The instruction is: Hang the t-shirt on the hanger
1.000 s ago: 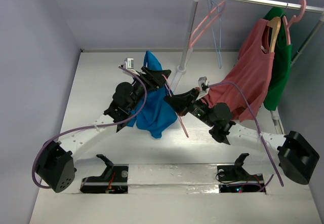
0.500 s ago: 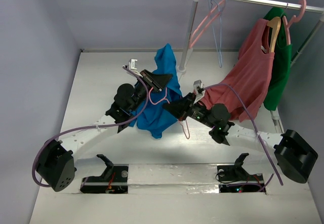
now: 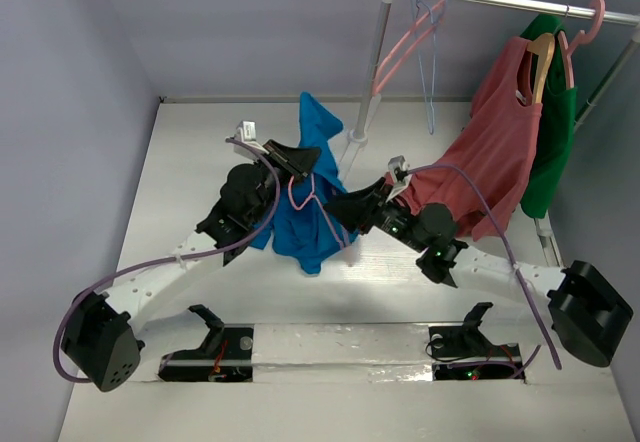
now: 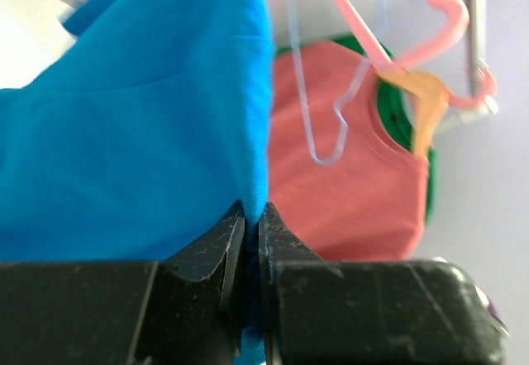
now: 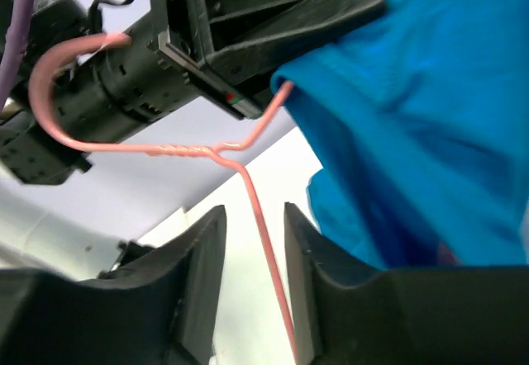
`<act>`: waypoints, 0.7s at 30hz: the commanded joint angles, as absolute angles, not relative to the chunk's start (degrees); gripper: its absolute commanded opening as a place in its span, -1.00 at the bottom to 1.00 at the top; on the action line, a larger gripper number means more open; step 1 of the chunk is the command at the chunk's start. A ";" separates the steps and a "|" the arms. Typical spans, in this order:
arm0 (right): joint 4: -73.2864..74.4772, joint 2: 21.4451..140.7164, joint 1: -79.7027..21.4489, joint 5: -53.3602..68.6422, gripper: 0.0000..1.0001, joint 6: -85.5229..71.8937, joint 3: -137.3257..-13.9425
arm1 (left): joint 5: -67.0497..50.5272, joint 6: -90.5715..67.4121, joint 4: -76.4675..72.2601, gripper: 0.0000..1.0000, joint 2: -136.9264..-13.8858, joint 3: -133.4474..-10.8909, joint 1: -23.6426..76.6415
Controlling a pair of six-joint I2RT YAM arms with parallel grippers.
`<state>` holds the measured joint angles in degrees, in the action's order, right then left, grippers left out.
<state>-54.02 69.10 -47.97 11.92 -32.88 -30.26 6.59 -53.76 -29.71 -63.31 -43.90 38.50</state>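
Note:
The bright blue t-shirt (image 3: 305, 227) hangs bunched over the middle of the table, a peak of it (image 4: 140, 125) standing above my left gripper (image 3: 298, 157). That gripper (image 4: 252, 215) is shut on a fold of the blue cloth. The thin pink hanger (image 3: 312, 194) lies against the shirt's front, hook (image 5: 50, 76) to the left. One of its arms goes under the cloth (image 5: 430, 117) beside the left fingers (image 5: 289, 6). Its other arm (image 5: 252, 187) runs down between the jaws of my right gripper (image 5: 254, 212), which stand apart. My right gripper (image 3: 345, 207) is open.
A white clothes rack (image 3: 370, 62) stands at the back right. On its rail hang pink hangers (image 3: 405, 47), a pale blue hanger (image 3: 430, 72), a salmon-red top (image 3: 500, 142) on a wooden hanger and a dark green garment (image 3: 555, 142). The salmon top hangs close behind my right arm.
My left gripper has shut on the shirt's fabric. My right gripper, shut on the hanger's arm before, has opened around it.

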 commanded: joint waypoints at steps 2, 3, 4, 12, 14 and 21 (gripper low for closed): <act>-48.45 64.60 -47.64 8.88 -0.05 -30.85 -31.47 | 13.01 -52.73 -26.19 -1.00 -59.33 -48.69 37.88; -47.38 63.73 -47.64 8.70 0.07 -30.59 -31.12 | 13.09 -52.82 -25.50 -1.00 -59.15 -49.13 37.88; -45.46 63.29 -47.64 8.61 0.12 -29.80 -30.85 | 12.92 -52.91 -25.23 -1.00 -59.06 -49.30 37.88; -34.64 59.59 -45.19 4.75 -0.52 -24.44 -28.57 | 12.57 -53.70 -23.65 -1.00 -57.57 -49.74 37.35; -34.19 60.99 -42.99 5.10 -0.70 -23.21 -26.64 | 12.31 -53.70 -22.77 -1.00 -56.78 -50.44 36.83; -35.07 63.97 -41.13 11.85 0.18 -17.06 -23.20 | 11.16 -53.79 -21.09 -1.00 -55.11 -51.77 36.30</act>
<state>-34.61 62.83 -41.04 7.49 -22.41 -22.52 11.92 -53.52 -18.06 -57.54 -48.05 36.71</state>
